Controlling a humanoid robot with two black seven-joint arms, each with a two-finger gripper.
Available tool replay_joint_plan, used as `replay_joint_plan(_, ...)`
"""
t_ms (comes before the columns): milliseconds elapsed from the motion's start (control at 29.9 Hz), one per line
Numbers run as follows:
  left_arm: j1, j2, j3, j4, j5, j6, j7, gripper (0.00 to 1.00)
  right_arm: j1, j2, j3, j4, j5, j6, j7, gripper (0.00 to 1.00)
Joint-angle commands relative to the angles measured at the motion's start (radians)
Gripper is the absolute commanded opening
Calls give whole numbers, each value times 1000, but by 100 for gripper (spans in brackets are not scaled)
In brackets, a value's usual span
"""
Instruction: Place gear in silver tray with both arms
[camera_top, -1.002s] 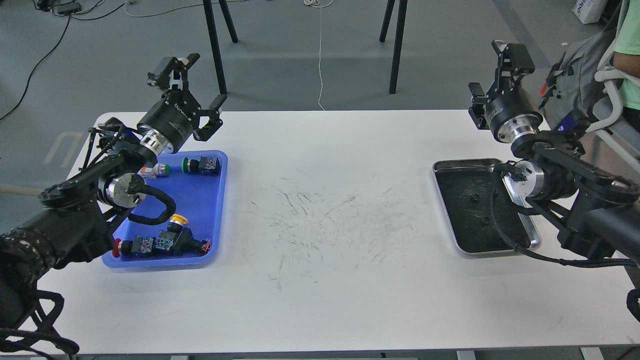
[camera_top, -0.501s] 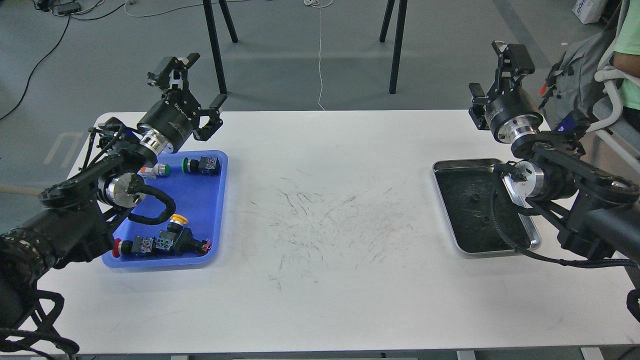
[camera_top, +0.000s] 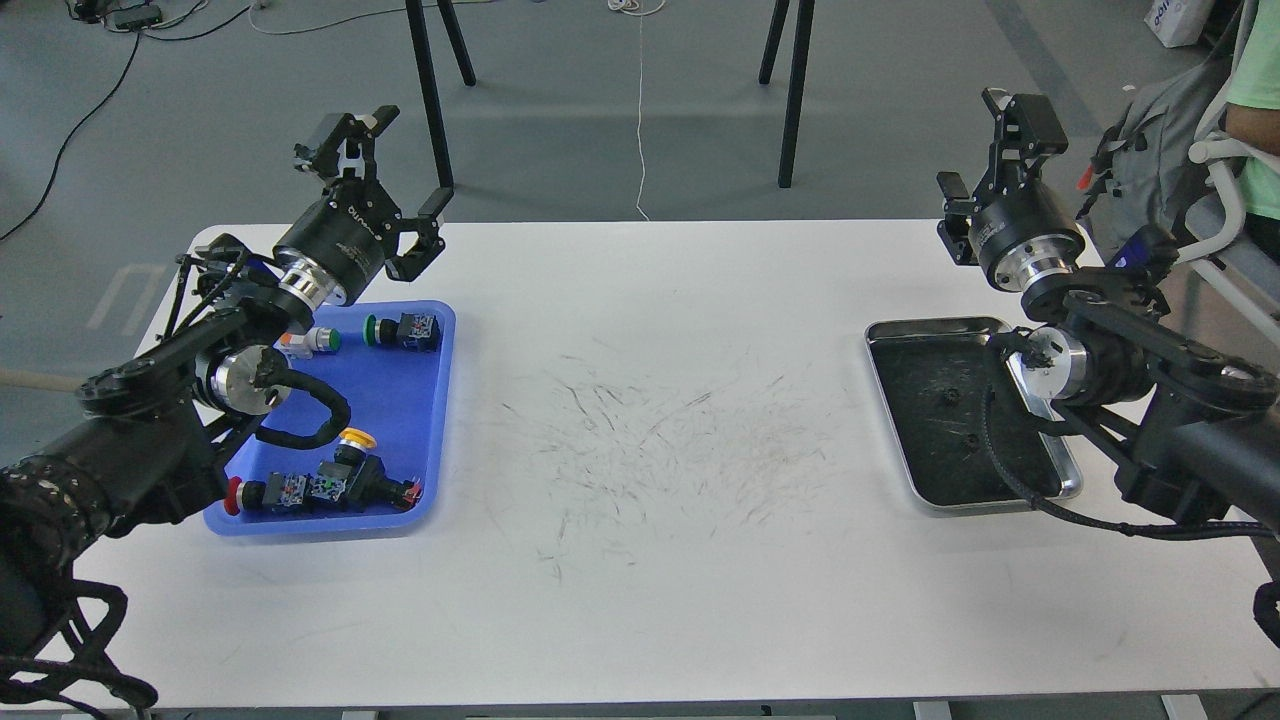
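The silver tray (camera_top: 935, 326) lies at the right of the white table, its dark scratched bottom bare. My right gripper (camera_top: 985, 150) is raised beyond the tray's far edge, open and empty, and my right forearm crosses over the tray's right side. My left gripper (camera_top: 392, 175) is raised above the far edge of a blue plastic tray (camera_top: 400, 400), open and empty. The blue tray holds push-button parts: a green-capped one (camera_top: 402, 329), a small white and green one (camera_top: 310, 341), a yellow-capped one (camera_top: 355, 441) and red-capped ones (camera_top: 300, 492).
The white table (camera_top: 650, 560) has scuff marks in its middle. Black stand legs (camera_top: 430, 90) rise from the floor behind the table. A person and a grey backpack (camera_top: 1150, 150) are at the far right.
The right gripper has shifted very slightly. The left arm and the parts in the trays have not moved.
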Motion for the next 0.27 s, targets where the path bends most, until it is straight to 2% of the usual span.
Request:
replay_joint_plan(0,0,1,0,0,0,-1,0,100,0,0,-3,1,-1,1,0,99)
replay_joint_plan(234,0,1,2,0,0,0,0,100,0,1,-14,1,-4,1,0,99)
